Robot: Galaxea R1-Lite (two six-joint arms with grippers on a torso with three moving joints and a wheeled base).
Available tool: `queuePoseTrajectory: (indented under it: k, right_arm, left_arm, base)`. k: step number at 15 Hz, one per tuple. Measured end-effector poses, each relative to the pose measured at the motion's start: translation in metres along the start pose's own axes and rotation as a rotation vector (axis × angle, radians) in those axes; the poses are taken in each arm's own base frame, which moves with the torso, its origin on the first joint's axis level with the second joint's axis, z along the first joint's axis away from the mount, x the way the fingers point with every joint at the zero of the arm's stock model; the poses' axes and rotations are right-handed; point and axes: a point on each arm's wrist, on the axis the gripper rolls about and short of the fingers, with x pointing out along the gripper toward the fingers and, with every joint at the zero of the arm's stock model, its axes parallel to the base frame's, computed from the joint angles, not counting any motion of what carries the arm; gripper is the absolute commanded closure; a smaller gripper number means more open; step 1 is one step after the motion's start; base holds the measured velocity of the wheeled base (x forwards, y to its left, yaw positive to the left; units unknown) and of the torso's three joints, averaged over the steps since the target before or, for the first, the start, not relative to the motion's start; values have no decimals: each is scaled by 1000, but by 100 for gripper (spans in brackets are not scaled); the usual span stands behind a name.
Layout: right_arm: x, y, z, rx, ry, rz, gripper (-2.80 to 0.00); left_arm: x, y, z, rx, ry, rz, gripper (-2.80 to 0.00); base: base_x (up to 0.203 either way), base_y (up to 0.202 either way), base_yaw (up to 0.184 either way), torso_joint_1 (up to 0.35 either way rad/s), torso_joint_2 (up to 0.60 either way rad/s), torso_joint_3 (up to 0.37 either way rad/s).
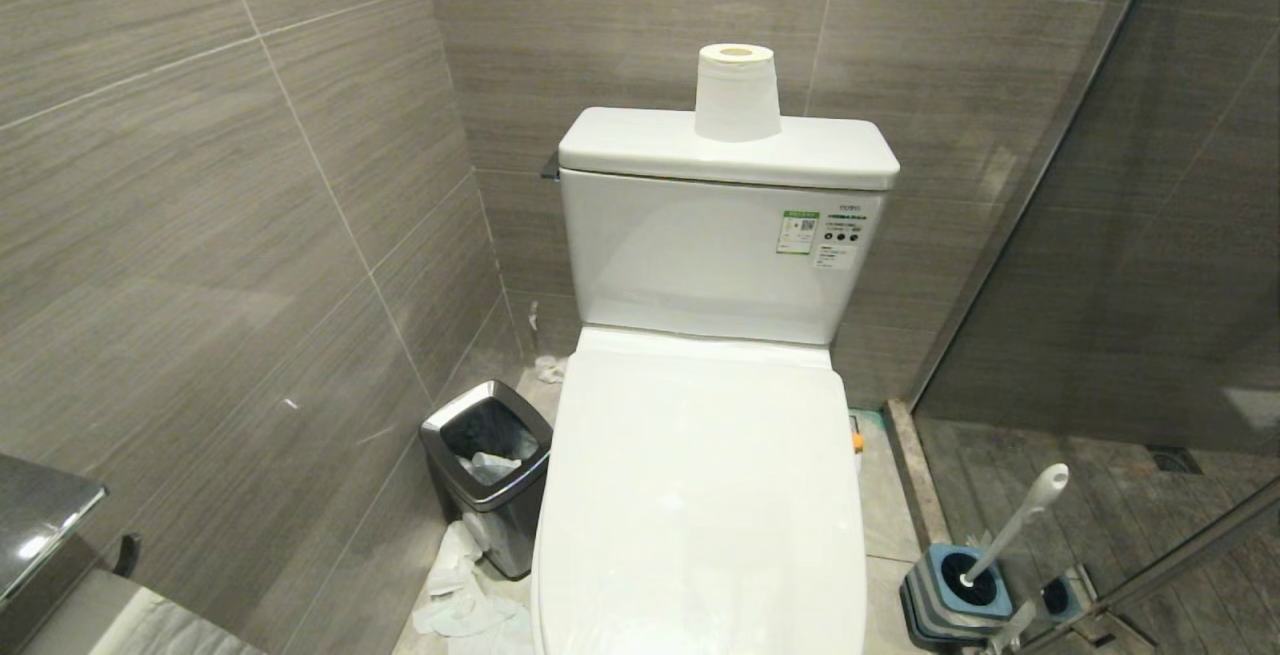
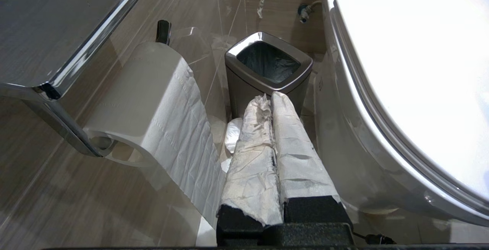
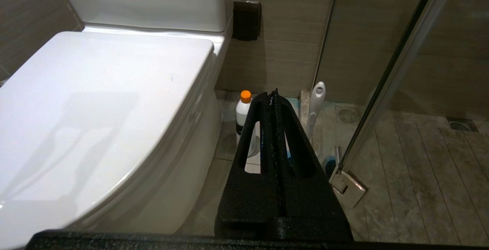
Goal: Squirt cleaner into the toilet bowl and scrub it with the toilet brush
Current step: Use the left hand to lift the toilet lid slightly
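Both grippers have their fingers pressed together and hold nothing. Left gripper (image 2: pixel 272 97), its fingers wrapped in white paper, hangs low on the left of the toilet, pointing toward the trash bin (image 2: pixel 267 65); right gripper (image 3: pixel 272 95), bare black, hangs low on the right side, pointing toward the far wall. Neither arm shows in the head view.

The toilet bowl (image 1: pixel 700 495) is covered: its white lid is down, so nothing inside can be seen. On the tank (image 1: pixel 720 235) behind it stands an upright roll of toilet paper (image 1: pixel 737 93).

The trash bin, steel-rimmed with a dark liner, stands on the floor just left of the bowl and has crumpled white paper in it. More loose paper (image 1: pixel 465 605) lies on the floor near its base.

The cleaner (image 3: pixel 243 112), a white bottle with an orange cap, stands upright on the floor to the right of the bowl, partly hidden behind the right gripper. Just right of it, the toilet brush (image 1: pixel 1015 523) leans with its head in the blue-and-grey holder (image 1: pixel 955 595), beside the glass shower partition (image 1: pixel 1100 235).

A second paper roll (image 2: pixel 153 101) hangs on a wall holder on the near left.
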Motion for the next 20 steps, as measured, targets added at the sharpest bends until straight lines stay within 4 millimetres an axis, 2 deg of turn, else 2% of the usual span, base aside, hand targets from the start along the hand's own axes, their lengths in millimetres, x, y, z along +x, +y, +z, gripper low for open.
queuePoseTrajectory:
  k: [14,17,20]
  right_arm:
    - [0,0,0,0,0,0,0]
    - [0,0,0,0,0,0,0]
    - [0,0,0,0,0,0,0]
  left_arm:
    - [-1,0,2,36,-5,-3,0]
    - [-6,0,17,97,-60,-14,0]
    - [-16,-1,51,136,-145,-39,0]
  base:
    - [0,0,0,0,0,0]
    - [0,0,0,0,0,0]
    - [0,0,0,0,0,0]
